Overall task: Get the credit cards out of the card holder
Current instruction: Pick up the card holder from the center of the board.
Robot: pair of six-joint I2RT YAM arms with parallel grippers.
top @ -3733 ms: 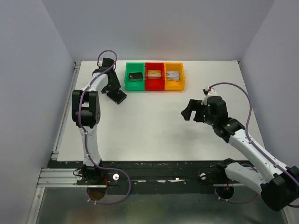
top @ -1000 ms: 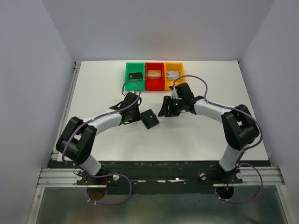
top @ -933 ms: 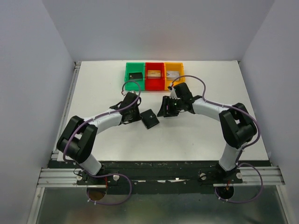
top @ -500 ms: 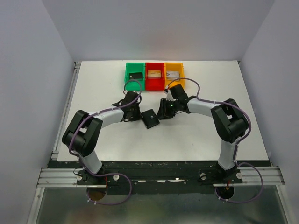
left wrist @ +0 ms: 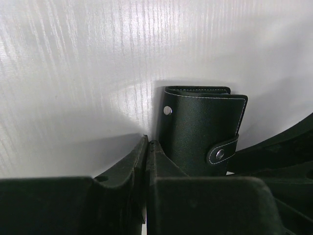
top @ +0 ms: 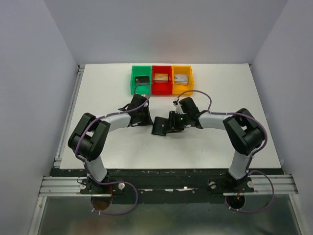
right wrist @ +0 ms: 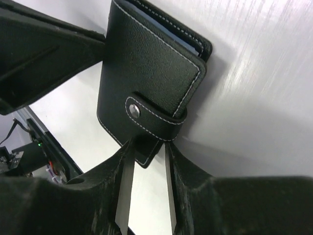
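Observation:
The card holder is a closed black stitched wallet with a snap strap, lying mid-table between both arms. No credit cards show; only a bluish-grey inner edge peeks from its top. My right gripper is part open around the holder's lower corner just below the strap, one finger on each side. My left gripper is shut with nothing between its fingers, its tip against the holder's left edge.
Three bins stand in a row at the back: green, red and orange, each holding a small blocky item. The right arm's cable loops above the holder. White table lies all round the holder.
Both arms have closed in on the holder from either side. The right jaws have narrowed onto its corner, and the holder still lies on the table. The left jaws have shut.

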